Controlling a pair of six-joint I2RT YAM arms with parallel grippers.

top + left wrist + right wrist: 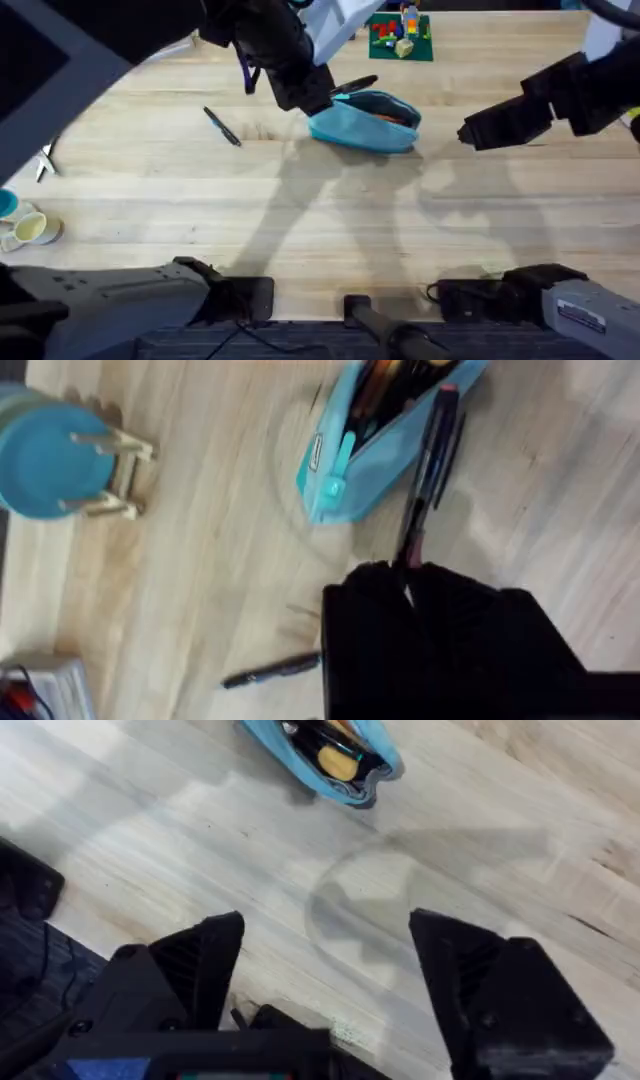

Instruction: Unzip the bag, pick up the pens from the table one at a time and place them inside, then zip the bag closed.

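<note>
Wide pale wooden surface (300,210) carrying everything. At centre, slightly toward 1 o'clock, bag (365,122), already unzipped, mouth gaping with items visible inside. Left end effector (310,95) right at the bag's 9 o'clock end, clamped on a pen (428,465) by one end, the pen's long axis running out from the fingertips along and over the open mouth, tip about halfway along the opening. Judged mid-insertion: next move seems to turn on tilting that axis down into the slot, then letting go. Right end effector (325,970) well apart at the bag's 3 o'clock, spread wide, holding nothing. Second pen (222,127) lying at the bag's 9 o'clock, well apart, axis slanted from 10 to 4 o'clock; left arm far nearer to it.
</note>
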